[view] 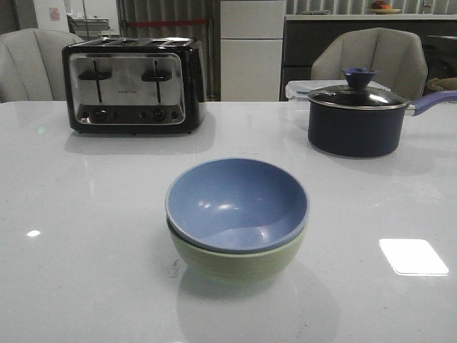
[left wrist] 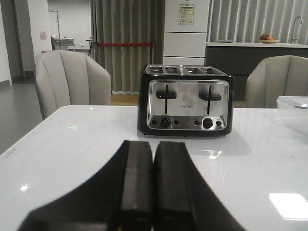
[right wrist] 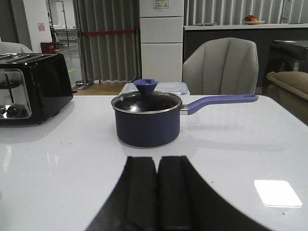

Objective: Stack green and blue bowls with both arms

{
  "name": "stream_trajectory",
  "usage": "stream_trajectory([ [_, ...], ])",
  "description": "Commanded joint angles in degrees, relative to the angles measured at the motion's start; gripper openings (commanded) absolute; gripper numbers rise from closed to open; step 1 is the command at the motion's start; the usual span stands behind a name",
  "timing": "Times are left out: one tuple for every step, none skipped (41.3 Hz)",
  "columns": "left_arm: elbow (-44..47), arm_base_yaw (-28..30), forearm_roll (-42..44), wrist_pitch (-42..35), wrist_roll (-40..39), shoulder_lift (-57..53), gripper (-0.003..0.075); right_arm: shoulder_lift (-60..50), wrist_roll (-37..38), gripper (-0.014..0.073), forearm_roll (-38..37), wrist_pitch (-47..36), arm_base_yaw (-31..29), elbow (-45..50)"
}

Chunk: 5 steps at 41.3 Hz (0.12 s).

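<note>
Tools [left wrist: 153, 183] [right wrist: 157, 192] closed | matte round blue bowl [view: 239, 204] nested in green bowl [view: 239, 261]

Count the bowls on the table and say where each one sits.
2. The blue bowl sits tilted inside the green bowl, stacked mid-table in front of the toaster and saucepan. None looks hidden.

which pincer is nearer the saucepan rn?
Right. The right pincer, shut, faces the saucepan just ahead of it. The left pincer, also shut, faces the toaster instead, across the table from the pan.
</note>
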Motion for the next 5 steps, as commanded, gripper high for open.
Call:
stream_trajectory([
  [0.2, -0.3, -0.1, -5.4, -0.6, -1.2, 0.0093, -1.1, 0.2, 0.0057, -0.1, -5.4, -0.2, -0.2],
  [0.2, -0.3, -0.1, -5.4, -0.6, -1.2, 0.0093, -1.1, 0.2, 0.0057, -0.1, -5.4, -0.2, -0.2],
  [0.2, -0.3, -0.1, -5.4, -0.6, -1.2, 0.0093, -1.1, 0.2, 0.0057, -0.1, -5.4, -0.2, -0.2],
  [0.2, -0.3, -0.1, -5.4, -0.6, -1.2, 0.0093, -1.1, 0.2, 0.0057, -0.1, -5.4, -0.2, -0.2],
  [0.2, -0.3, -0.1, -5.4, -0.6, -1.2, 0.0093, -1.1, 0.2, 0.0057, -0.1, -5.4, -0.2, -0.2],
])
